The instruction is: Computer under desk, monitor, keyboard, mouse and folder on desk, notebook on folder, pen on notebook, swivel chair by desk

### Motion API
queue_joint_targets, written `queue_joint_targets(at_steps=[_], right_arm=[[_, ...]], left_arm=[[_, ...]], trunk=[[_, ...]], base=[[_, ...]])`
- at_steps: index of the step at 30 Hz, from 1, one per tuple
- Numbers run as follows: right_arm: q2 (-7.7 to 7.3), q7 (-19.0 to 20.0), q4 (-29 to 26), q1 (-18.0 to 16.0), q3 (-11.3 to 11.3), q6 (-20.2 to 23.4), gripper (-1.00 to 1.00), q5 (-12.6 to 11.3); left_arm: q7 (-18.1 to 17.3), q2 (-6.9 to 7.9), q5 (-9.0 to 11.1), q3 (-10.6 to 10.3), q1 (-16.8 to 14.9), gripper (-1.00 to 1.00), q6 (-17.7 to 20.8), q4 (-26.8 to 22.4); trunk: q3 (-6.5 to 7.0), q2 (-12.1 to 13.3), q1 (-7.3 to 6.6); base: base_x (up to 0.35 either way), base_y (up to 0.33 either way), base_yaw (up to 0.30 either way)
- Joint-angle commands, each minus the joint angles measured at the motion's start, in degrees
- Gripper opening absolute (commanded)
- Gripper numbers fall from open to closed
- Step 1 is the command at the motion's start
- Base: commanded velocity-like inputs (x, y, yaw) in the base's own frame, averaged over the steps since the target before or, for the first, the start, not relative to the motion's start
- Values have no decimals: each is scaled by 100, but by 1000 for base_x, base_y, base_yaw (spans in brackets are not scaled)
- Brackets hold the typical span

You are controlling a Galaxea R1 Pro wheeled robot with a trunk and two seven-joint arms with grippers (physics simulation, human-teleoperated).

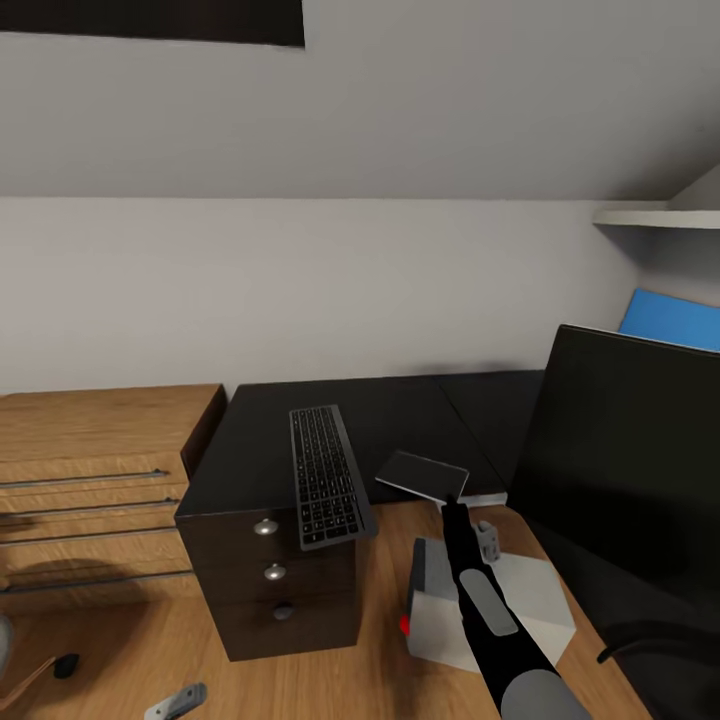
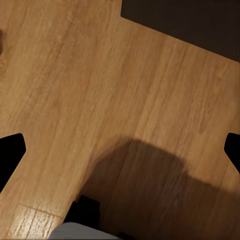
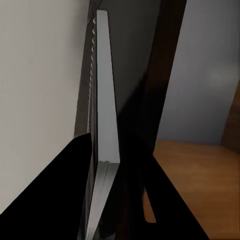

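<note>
My right gripper (image 1: 447, 503) is shut on the notebook (image 1: 422, 474), a thin dark slab with a pale edge, held level above the floor. In the right wrist view the notebook (image 3: 102, 100) stands edge-on with its spiral binding showing, clamped between my black fingers (image 3: 55, 195). The keyboard (image 1: 325, 488) lies on a dark three-drawer unit (image 1: 280, 590), left of the notebook. Below my right arm, the light grey computer (image 1: 525, 600) sits on the floor. The monitor (image 1: 625, 480) is at the right, its base hidden. My left gripper (image 2: 120, 150) is open over bare wooden floor.
A light-wood drawer chest (image 1: 95, 480) stands at the left against the wall. A black top (image 1: 490, 415) runs behind the notebook, with a bright blue panel (image 1: 672, 320) above the monitor and a white shelf (image 1: 655, 216) higher up. A dark curved shape (image 1: 655, 640) shows at the lower right.
</note>
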Motion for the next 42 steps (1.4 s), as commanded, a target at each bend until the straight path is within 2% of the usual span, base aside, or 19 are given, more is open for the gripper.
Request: queue_joint_targets(at_steps=[1,3,42], right_arm=[[5,53,5,-4,-12,2,-100,-69],[7,53,7,-4,-12,2,-100,-65],[1,62,0,-4,-9,-23,-100,-43]], left_arm=[[33,-4,62,8,-2,100,27,-7],[34,-4,59,5,-2,100,27,-3],[34,5,73,13,-2,100,18,49]], trunk=[[13,39,-23],[49,119,-67],[49,119,-67]], base=[[0,0,0],[0,0,0],[25,5,0]])
